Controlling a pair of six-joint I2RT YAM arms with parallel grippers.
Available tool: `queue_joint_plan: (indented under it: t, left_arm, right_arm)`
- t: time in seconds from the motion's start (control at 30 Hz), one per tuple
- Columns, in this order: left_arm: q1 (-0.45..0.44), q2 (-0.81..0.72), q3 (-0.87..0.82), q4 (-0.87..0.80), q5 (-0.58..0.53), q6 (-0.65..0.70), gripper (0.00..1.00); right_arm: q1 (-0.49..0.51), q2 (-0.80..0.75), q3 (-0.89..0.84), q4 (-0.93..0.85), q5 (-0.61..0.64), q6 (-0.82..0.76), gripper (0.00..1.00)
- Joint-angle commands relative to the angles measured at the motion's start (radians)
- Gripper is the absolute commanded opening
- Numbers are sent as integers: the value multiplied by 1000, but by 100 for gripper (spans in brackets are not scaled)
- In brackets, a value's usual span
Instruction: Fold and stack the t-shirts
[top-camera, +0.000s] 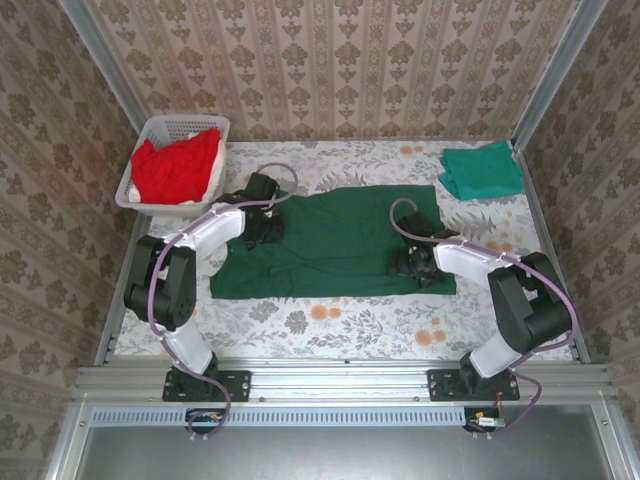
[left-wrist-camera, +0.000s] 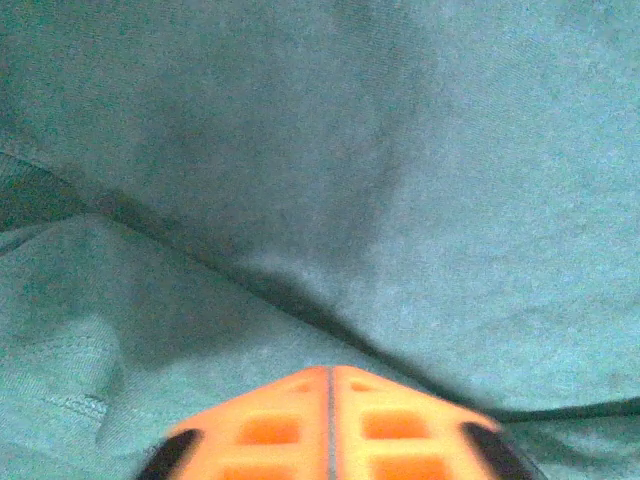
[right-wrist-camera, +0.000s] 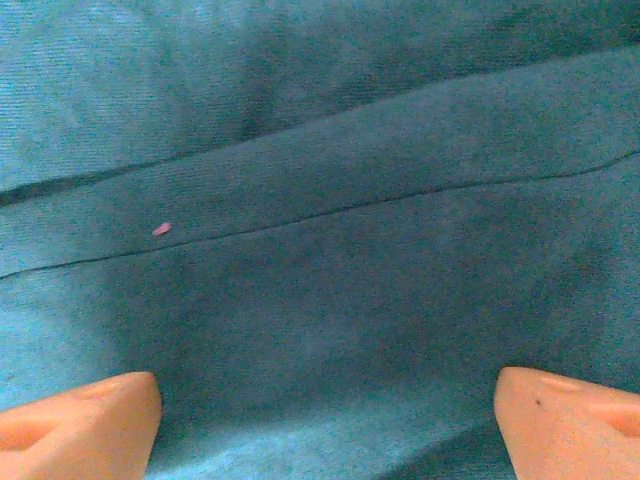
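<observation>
A large dark green t-shirt (top-camera: 335, 245) lies spread flat across the middle of the table. My left gripper (top-camera: 263, 230) hangs over its left part. In the left wrist view the orange fingers (left-wrist-camera: 330, 372) are pressed together at a raised ridge of this cloth (left-wrist-camera: 300, 150). My right gripper (top-camera: 410, 263) hangs low over the shirt's right part, open, its orange fingertips (right-wrist-camera: 90, 415) wide apart above smooth cloth (right-wrist-camera: 330, 300) with nothing between them. A folded teal-green t-shirt (top-camera: 482, 170) lies at the back right. Red t-shirts (top-camera: 178, 165) are heaped in the basket.
A white slotted basket (top-camera: 190, 127) stands at the back left corner. Metal frame rails and patterned walls close in the table on three sides. Bare flowered tablecloth (top-camera: 340, 320) shows in front of the green shirt.
</observation>
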Motion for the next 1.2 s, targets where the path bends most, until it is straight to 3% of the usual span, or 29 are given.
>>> queue_joint_plan:
  t: [0.0,0.03,0.07,0.17,0.23,0.37,0.47,0.7,0.93,1.17]
  left_arm:
    - [17,-76,-62,-63,-56,14,45]
    - [46,-103,-104,-57,-59,14,58]
    - [85,-132,-150,-44,-49,13,60]
    - [221,-186,-265,20,29,13,60]
    - [281,-197,-297,58,47,20,59]
    - [350,-168,-280,91,80,27,57]
    - [379,-131,-244,123,111,24,54]
    - [376,-61,-179,206,164,40,53]
    - [376,25,-156,245,214,54,37]
    - [372,1,-125,223,223,55,11]
  right_arm:
    - [68,-94,-8,31,-12,-39,90]
    - [92,-123,-7,42,1,-57,90]
    - [115,-147,-4,53,13,-77,90]
    - [216,-202,12,160,20,-186,86]
    - [304,-183,35,275,17,-265,78]
    - [476,14,191,394,-5,-456,80]
    - [547,196,359,387,-17,-567,79]
    - [564,479,616,358,-57,-680,75]
    - [552,614,742,301,-107,-723,68]
    - [548,634,758,259,-182,-756,58]
